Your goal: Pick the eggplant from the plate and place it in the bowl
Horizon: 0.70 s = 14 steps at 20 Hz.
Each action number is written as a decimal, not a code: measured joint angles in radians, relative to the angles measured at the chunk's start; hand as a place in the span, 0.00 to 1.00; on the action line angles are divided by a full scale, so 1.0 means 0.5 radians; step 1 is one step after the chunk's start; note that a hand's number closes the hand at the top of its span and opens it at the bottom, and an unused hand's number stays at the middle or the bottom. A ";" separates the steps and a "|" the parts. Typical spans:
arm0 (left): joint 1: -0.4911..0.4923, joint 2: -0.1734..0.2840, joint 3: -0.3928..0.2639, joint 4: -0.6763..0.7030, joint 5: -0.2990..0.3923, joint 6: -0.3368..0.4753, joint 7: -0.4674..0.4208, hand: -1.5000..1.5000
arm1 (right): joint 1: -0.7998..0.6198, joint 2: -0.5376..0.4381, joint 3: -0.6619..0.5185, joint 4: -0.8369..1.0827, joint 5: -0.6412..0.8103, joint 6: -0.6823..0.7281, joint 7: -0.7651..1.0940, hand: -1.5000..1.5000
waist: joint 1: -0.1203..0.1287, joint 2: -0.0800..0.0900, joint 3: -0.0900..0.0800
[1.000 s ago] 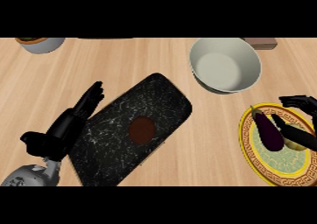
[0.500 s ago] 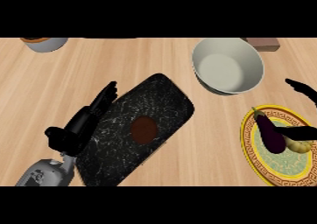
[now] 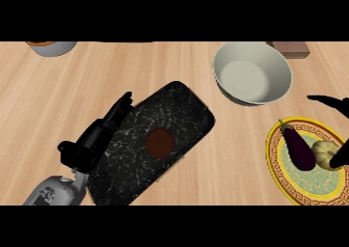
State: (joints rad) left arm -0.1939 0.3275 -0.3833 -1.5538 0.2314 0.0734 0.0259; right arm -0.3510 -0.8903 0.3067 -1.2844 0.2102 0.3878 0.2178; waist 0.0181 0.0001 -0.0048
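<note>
Much of the right hand (image 3: 339,105) is cut off by the view's right edge: only a dark finger reaching left above the plate's upper rim and another dark tip low against the pale lump show, spread wide apart with the plate's right half between them, closed on nothing. The yellow-rimmed plate (image 3: 275,166) itself runs off the right edge, so its far side cannot be seen. On it lie two things: one dark purple eggplant (image 3: 298,148), lying lengthwise on the plate's left part with its stem end up near the rim, and one pale, knobbly item (image 3: 322,150) just beside it to the right, too indistinct to name. The eggplant lies apart from both visible fingertips. One white bowl (image 3: 252,77) stands above the plate, near its upper rim. One black speckled tray (image 3: 149,144) lies slantwise in the middle of the wooden counter (image 3: 63,96), with one brown round patch (image 3: 160,142) on it. The left hand (image 3: 95,137) rests along the tray's left edge, fingers straight and together, pointing up and right, its grey forearm (image 3: 53,193) entering at the lower left. At the top edge, a grey container (image 3: 53,47) and a brown block (image 3: 291,48) are both partly cropped.
</note>
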 measured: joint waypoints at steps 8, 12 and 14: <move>0.028 -0.025 0.042 -0.034 -0.025 -0.038 0.028 0.50 | -0.280 0.183 0.027 -0.119 -0.210 0.540 0.715 0.00 | -0.016 -0.002 0.006; 0.053 -0.071 0.078 -0.056 -0.069 -0.054 0.043 0.50 | -0.275 0.300 0.002 -0.072 -0.105 0.594 0.779 0.00 | -0.023 -0.001 0.008; 0.059 -0.096 0.100 -0.033 -0.096 -0.077 0.029 0.50 | -0.246 0.370 -0.012 -0.097 -0.035 0.584 0.801 0.00 | -0.027 -0.001 0.008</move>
State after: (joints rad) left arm -0.1642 0.2794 -0.3333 -1.5702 0.1832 0.0350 0.0403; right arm -0.4739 -0.7053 0.3009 -1.3327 0.1929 0.6800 0.6184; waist 0.0045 -0.0003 -0.0007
